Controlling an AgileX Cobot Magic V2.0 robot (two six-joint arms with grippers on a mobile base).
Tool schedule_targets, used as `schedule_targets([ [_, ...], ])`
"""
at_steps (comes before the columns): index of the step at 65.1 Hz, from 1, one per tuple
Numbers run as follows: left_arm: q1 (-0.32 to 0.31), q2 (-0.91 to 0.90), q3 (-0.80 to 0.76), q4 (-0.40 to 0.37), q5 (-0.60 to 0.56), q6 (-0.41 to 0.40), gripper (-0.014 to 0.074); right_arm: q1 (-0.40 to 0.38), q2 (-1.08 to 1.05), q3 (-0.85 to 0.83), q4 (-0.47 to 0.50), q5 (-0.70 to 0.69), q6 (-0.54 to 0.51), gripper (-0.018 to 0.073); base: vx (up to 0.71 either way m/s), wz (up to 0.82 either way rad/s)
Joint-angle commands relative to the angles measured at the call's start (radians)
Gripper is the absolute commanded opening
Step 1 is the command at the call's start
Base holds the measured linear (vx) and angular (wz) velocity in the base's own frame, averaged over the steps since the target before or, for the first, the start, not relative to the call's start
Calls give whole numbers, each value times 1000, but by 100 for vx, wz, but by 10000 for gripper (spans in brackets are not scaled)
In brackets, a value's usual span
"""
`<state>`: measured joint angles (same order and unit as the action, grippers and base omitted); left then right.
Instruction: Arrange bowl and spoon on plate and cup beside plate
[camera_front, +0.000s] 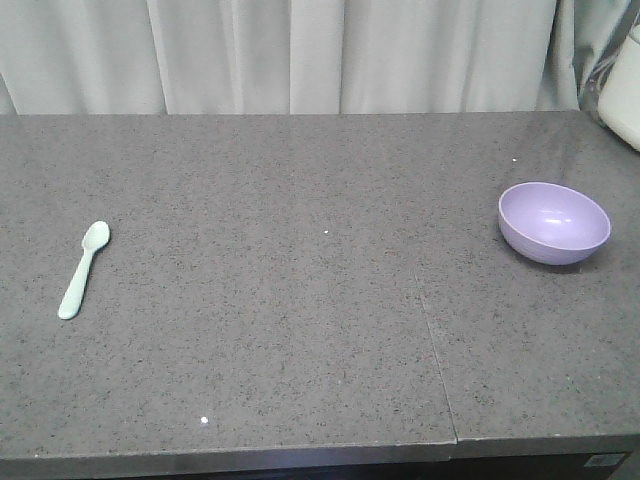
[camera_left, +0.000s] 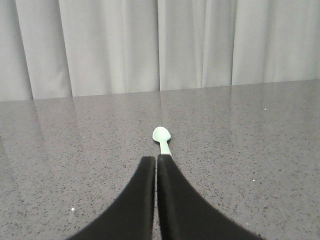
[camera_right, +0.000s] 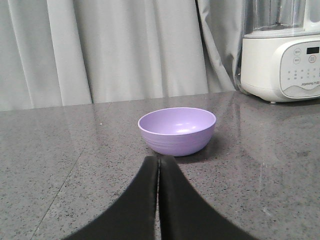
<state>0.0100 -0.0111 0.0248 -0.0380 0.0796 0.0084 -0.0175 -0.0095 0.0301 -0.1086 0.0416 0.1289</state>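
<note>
Your left tool (camera_left: 156, 159), shut and empty, has the pale mint plastic spoon (camera_left: 162, 136) dead ahead, handle-first; right tool (camera_right: 158, 160), also shut, faces the round lavender bowl (camera_right: 177, 130).

left tool (camera_left: 156, 159) fingers pressed together, right tool (camera_right: 158, 159) likewise closed

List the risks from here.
1. No plate or cup shows in any view, so no placing spot yet.
2. The spoon lies flat on the counter; the shut left gripper may fail to pinch it.
3. The bowl looks smooth and round; it could slip from the right gripper.
</note>
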Motion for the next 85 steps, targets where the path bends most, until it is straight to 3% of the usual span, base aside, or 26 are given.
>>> schedule_targets([
  [1, 2, -17, 31, -1, -68, -8, -6, -6, -14, 13, -10, -73, -6, -2, 0, 0],
  [85, 2, -17, 31, -1, -68, -8, -6, -6, -14, 13, -10, -73, -6, -2, 0, 0],
])
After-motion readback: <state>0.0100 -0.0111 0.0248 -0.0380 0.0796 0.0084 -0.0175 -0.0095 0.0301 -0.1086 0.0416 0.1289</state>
